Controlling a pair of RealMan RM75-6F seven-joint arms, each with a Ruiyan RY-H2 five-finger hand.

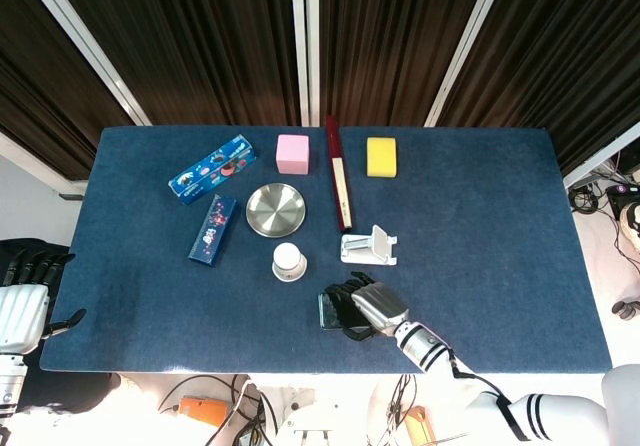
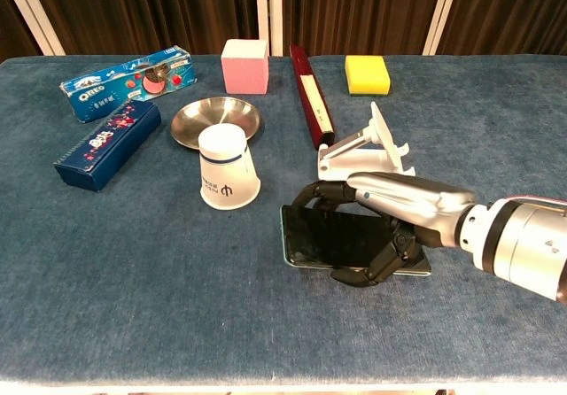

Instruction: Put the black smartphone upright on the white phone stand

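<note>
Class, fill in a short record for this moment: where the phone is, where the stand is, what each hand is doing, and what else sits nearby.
phone: black smartphone tilted in the right hand, one edge off the blue table, not on the stand
stand: white phone stand just behind the phone, holding nothing
right hand: right hand arched over the phone, fingers curled round its edges
left hand: left hand off the table's left edge, holding nothing
nearby: white paper cup upside down, left of the phone; steel dish behind the cup
</note>
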